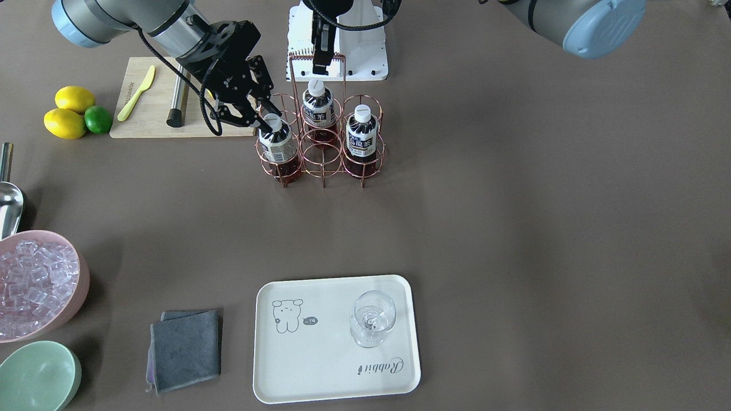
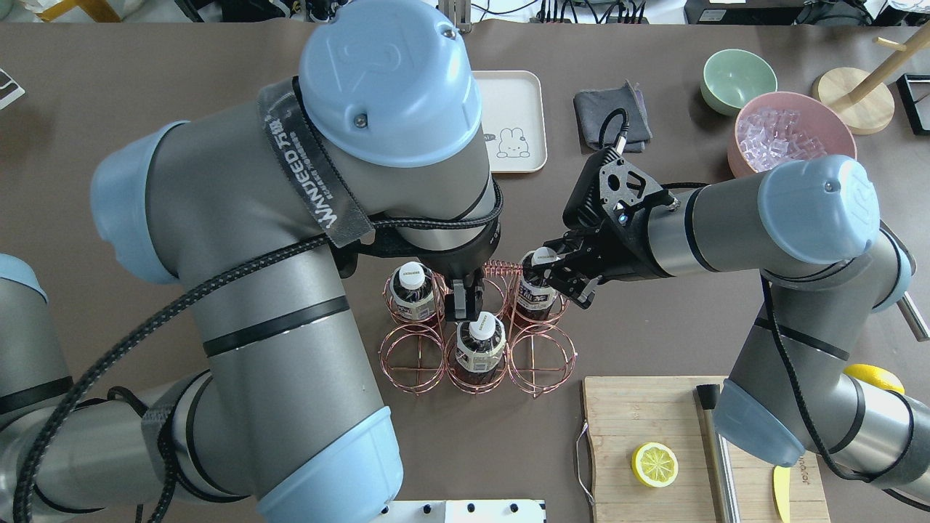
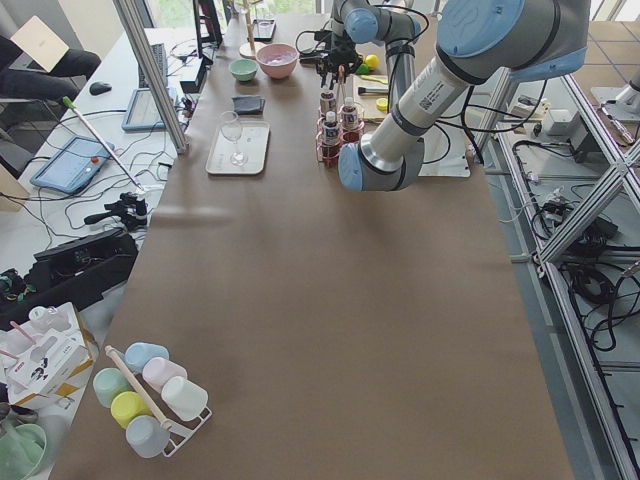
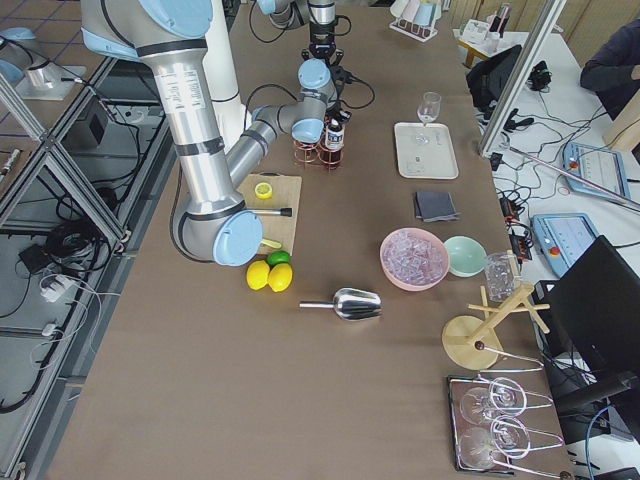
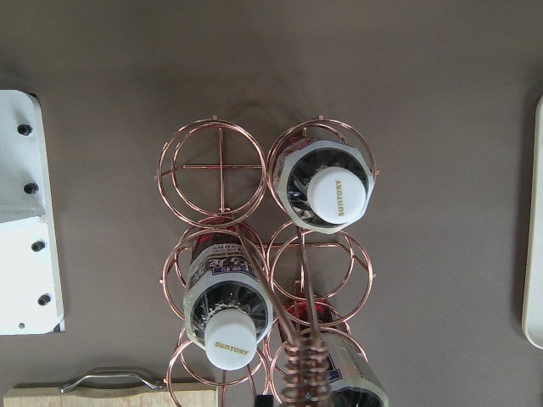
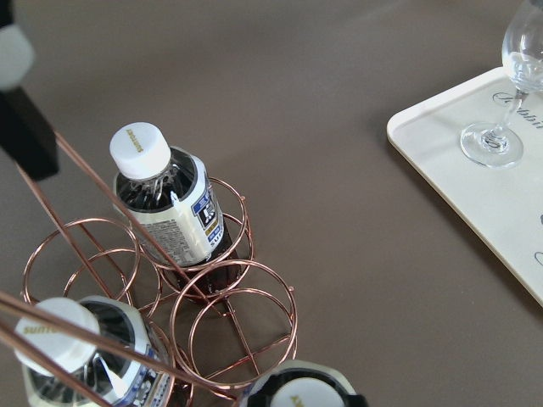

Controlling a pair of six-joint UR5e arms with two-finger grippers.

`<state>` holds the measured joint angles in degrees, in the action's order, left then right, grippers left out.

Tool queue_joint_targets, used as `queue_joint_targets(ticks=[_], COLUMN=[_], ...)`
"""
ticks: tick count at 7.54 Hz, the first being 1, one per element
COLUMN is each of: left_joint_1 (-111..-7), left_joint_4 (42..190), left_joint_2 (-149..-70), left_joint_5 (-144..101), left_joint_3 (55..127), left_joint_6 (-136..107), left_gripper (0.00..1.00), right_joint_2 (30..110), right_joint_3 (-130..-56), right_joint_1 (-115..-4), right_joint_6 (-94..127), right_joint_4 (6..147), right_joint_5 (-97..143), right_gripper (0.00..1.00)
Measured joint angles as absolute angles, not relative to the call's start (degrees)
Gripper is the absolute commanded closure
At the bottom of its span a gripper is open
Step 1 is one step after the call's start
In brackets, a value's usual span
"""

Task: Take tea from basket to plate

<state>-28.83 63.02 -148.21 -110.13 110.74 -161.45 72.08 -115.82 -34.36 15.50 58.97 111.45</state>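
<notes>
ok so the tea [image 1: 277,142] stands upright in the basket [image 1: 323,169], cap inside the right claw [image 1: 266,119]. Can't tell if it's clamped. Lift looks straight up.

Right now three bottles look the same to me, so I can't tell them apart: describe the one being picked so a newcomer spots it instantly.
Find the copper wire basket beside the wooden cutting board. The tea stands in the corner cell on the board's side, in the row facing the plate. Only its white cap sits between the right gripper's fingers.
</notes>
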Motion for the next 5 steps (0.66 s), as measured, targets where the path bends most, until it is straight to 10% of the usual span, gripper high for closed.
queue_joint_targets(ticks=[5], left_joint_1=[-28.8], left_joint_4=[63.0], left_joint_2=[-148.2], left_joint_5=[-110.1], left_joint_3=[110.8], left_joint_6=[-161.5], left_gripper=[1.00], right_joint_2=[72.1], right_joint_3=[-116.6], right_joint_1=[-34.4], right_joint_6=[16.5], right_joint_4=[59.0], right_joint_5=[111.6], right_gripper=[1.00])
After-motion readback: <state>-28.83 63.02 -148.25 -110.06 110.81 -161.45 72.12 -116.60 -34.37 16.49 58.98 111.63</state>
